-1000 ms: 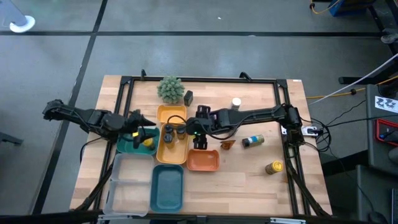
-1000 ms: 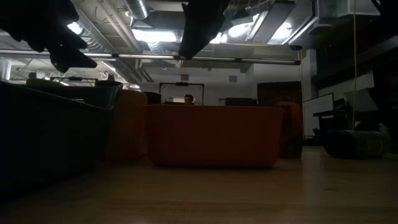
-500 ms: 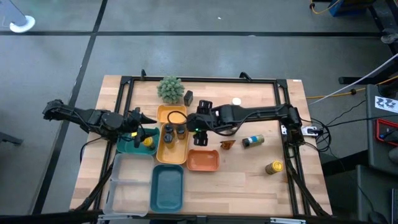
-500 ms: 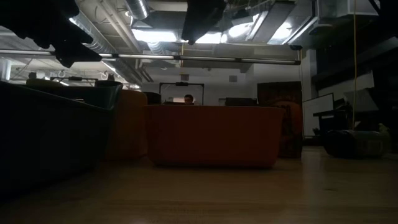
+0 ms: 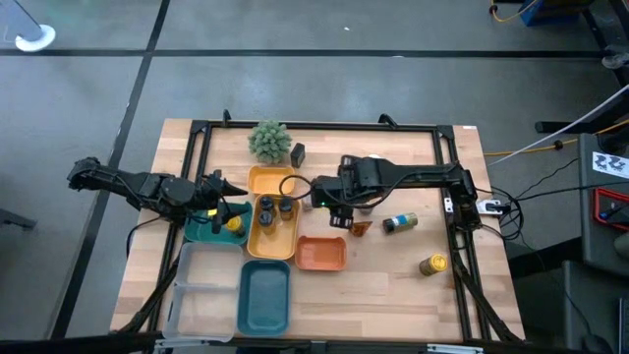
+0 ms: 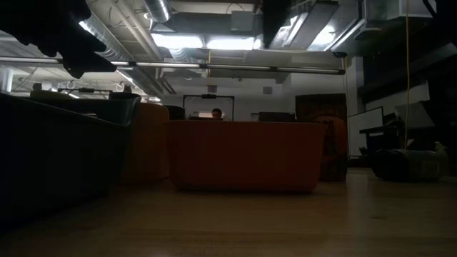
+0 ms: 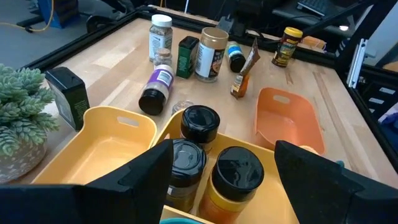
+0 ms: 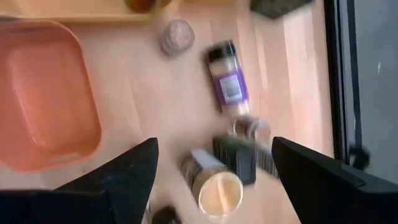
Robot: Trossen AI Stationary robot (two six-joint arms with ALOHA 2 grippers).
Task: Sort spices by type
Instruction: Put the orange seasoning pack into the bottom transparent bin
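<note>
1. Right gripper (image 5: 337, 211) is hanging over the bare wood between the yellow tray (image 5: 271, 227) and the loose cluster of jars; fingers spread wide, nothing between them; reads as an empty hand lining up for its next pick.
2. Under it, in the right wrist view, a purple-label jar (image 8: 227, 77) is lying on its side, a tan-lid jar (image 8: 216, 191) is standing upright and a dark green tin (image 8: 240, 158) is sitting just beside that; all unsorted, all near the orange tray (image 8: 43, 93), which is showing no contents.
3. Left gripper (image 5: 219, 209) is waiting over the small teal tray (image 5: 201, 228) at the yellow tray's left edge; fingers spread, holding nothing; probably parked there so it stays clear of the right arm.
4. Three dark-capped jars (image 7: 200, 127) are standing close together in one compartment of the yellow tray; looks like one type already grouped; the neighbouring compartment is bare.
5. Still out on the table: a brown packet (image 5: 359, 228), a blue-label jar (image 5: 399, 223) lying down, a yellow-capped jar (image 5: 432, 264) well apart to the right, a black box (image 5: 298, 153) beside the green plant (image 5: 268, 141).
6. Big teal tray (image 5: 265, 297) and clear tray (image 5: 198, 288) are sitting at the front, apparently unused; judging the sort as well short of finished.
</note>
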